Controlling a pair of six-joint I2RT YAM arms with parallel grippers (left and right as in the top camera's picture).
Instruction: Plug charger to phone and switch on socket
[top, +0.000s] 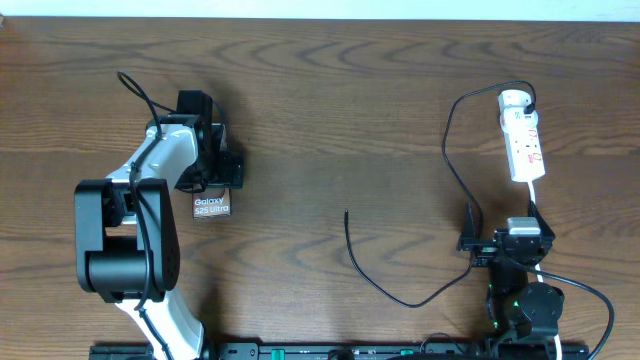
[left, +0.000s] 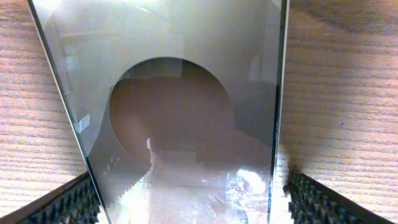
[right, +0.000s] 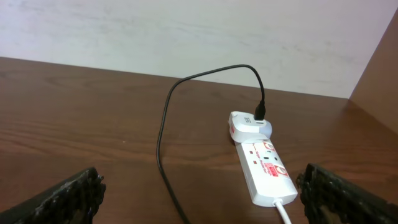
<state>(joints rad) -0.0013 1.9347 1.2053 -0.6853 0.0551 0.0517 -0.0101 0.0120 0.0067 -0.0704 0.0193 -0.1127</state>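
— What's on the table (top: 330, 100)?
— The left arm (top: 150, 185) hangs over the phone (top: 212, 207), jaws along its long edges. They're not clamped yet. The right arm (top: 520, 250) has its jaws wide apart and empty, facing the power strip (top: 524, 140).
— And the cable (top: 405, 305)?
— Its plug (top: 346, 212) lies loose mid-table, well right of the phone, tip toward the far edge, about midway between the arms. Nothing lies between plug and phone.
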